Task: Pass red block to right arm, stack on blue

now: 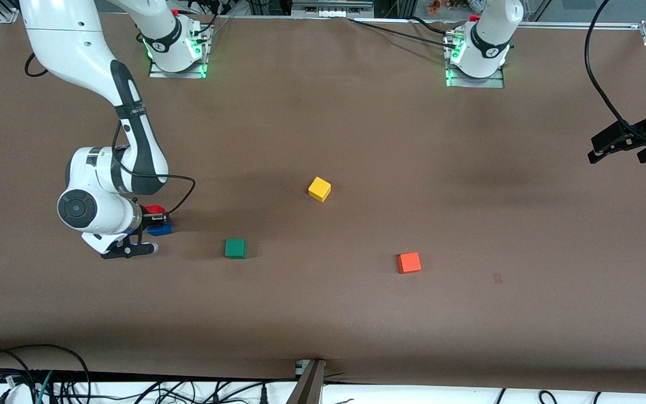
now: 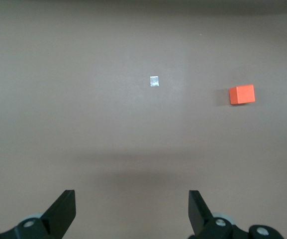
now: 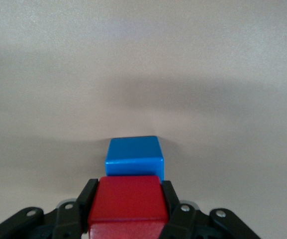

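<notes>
I find the right gripper (image 3: 128,211) low at the right arm's end of the table (image 1: 356,314), its fingers (image 3: 87,199) clamped on either side of the red block (image 3: 126,204). In the right wrist view the red block sits between the jaws directly above the blue cube (image 3: 134,155). The front view confirms it: the red block (image 1: 155,210) sits over the blue cube (image 1: 160,228), which rests on the table. I cannot tell whether the two cubes are touching.

The left arm waits. I see the left gripper (image 2: 132,211) raised over the table edge at the left arm's end, its jaws spread wide and holding nothing. Its wrist view looks down on bare table surface with the orange cube (image 2: 241,94) and a small pale mark (image 2: 154,81).

Three other cubes lie on the table, well apart from one another: the green cube (image 1: 235,248), the yellow cube (image 1: 319,189) farther from the front camera, and the orange cube (image 1: 409,262) toward the left arm's end.
</notes>
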### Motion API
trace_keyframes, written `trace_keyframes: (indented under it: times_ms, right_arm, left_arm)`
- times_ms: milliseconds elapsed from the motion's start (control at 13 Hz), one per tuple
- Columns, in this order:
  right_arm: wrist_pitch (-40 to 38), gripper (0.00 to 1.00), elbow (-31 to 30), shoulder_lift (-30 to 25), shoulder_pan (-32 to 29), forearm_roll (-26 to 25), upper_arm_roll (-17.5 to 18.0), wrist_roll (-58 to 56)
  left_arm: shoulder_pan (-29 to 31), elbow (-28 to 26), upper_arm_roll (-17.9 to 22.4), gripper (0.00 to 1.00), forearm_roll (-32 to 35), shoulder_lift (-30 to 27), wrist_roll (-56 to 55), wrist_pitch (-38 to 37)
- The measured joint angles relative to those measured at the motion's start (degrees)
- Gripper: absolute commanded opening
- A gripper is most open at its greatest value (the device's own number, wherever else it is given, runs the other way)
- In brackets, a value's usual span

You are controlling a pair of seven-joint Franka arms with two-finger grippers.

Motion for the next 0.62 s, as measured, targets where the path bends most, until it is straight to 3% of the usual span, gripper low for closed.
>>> trace_keyframes:
  times_ms: [615]
  right_arm:
    - [0.8, 0.30, -0.2, 0.0, -0.1, 0.0, -0.1, 0.0]
  left_arm:
    - [-0.4, 0.8, -0.4, 1.00, -1.2, 1.3, 0.8, 0.1]
